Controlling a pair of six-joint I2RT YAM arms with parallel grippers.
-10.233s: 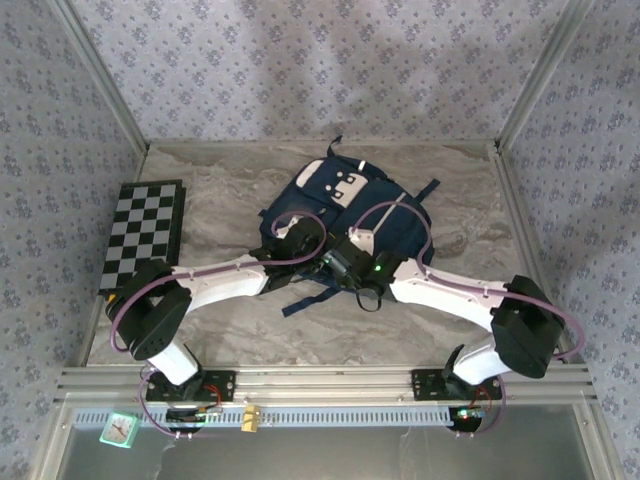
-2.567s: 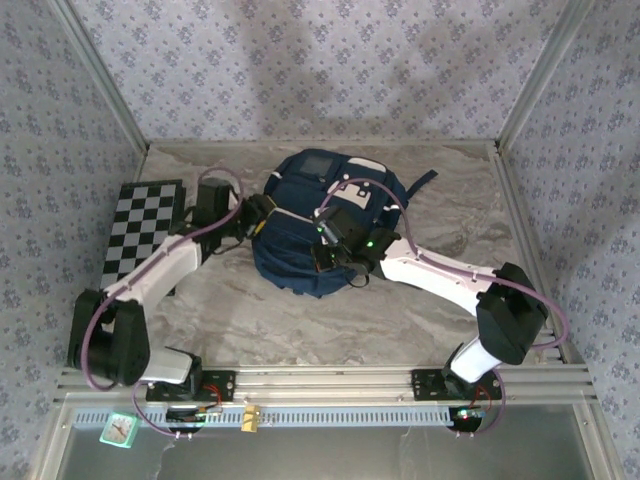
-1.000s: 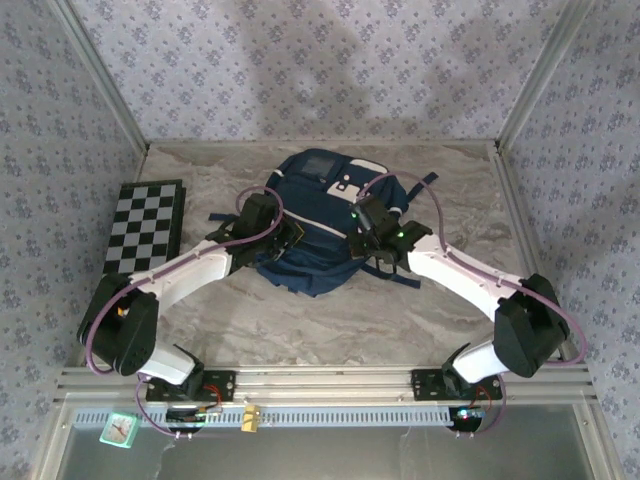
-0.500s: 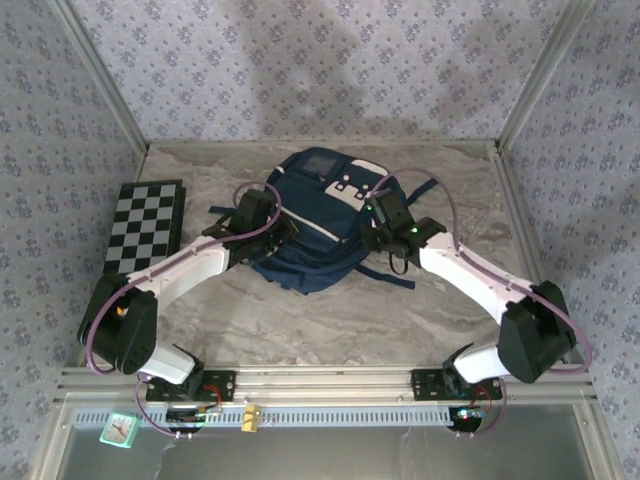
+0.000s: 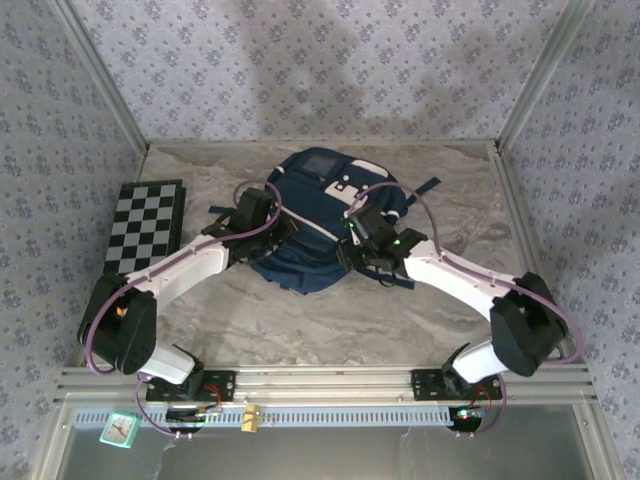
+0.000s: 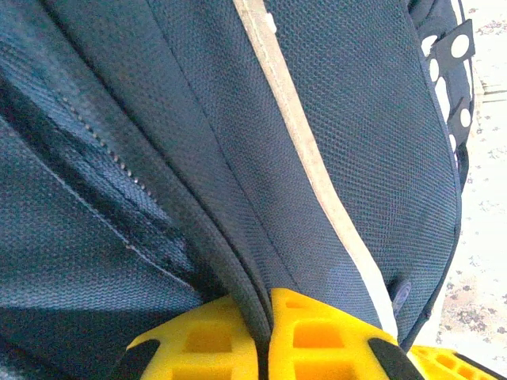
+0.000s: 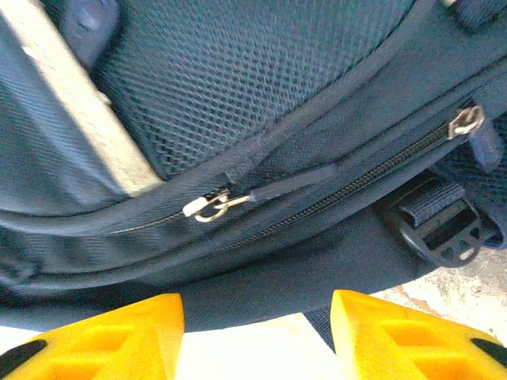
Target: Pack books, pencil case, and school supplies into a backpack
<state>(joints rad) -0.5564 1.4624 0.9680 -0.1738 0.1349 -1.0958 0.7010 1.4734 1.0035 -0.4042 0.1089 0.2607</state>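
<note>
The navy backpack (image 5: pixel 318 205) lies in the middle of the table, its white and grey patches facing the far side. My left gripper (image 5: pixel 284 234) is at its left flank; in the left wrist view the gripper (image 6: pixel 265 336) is shut on a fold of the backpack's fabric (image 6: pixel 238 261) beside the white piping (image 6: pixel 309 158). At the backpack's near right side my right gripper (image 5: pixel 352 250) stands open. In the right wrist view the gripper (image 7: pixel 257 332) holds nothing, with a zipper pull (image 7: pixel 212 205) just ahead. The books, pencil case and school supplies are hidden.
A black-and-white checkered board (image 5: pixel 143 225) lies at the left edge of the table. A dark strap (image 5: pixel 395 276) and a black buckle (image 7: pixel 437 227) trail from the backpack's near right. Patterned walls and metal posts (image 5: pixel 95 75) close in the table.
My right gripper has shifted slightly at the backpack's near right side. The left gripper has stayed shut on the fabric.
</note>
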